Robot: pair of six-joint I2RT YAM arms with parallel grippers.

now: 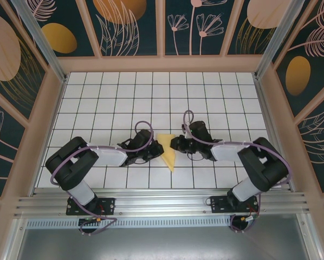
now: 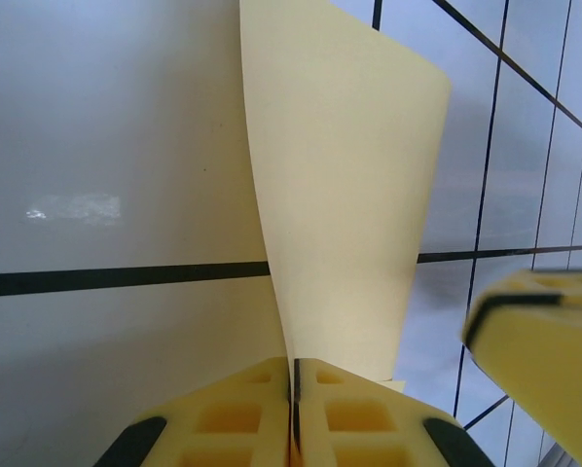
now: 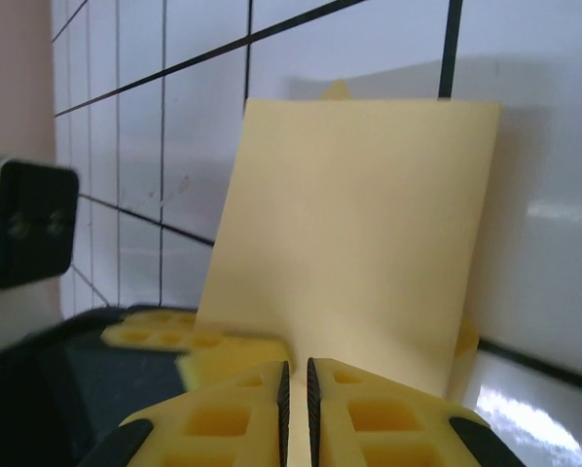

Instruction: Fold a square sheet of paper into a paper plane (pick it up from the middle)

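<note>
As left fingers pinch it, paper (image 1: 168, 151) sits by right fingers.

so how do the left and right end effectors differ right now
The left end effector has its pads pressed flush, pinching the yellow sheet by its edge. The right end effector shows a thin slit between its pads, and whether it grips is unclear. The left end effector meets the sheet from the left, the right end effector from the right. Both have yellow pads and sit low at the sheet.
</note>
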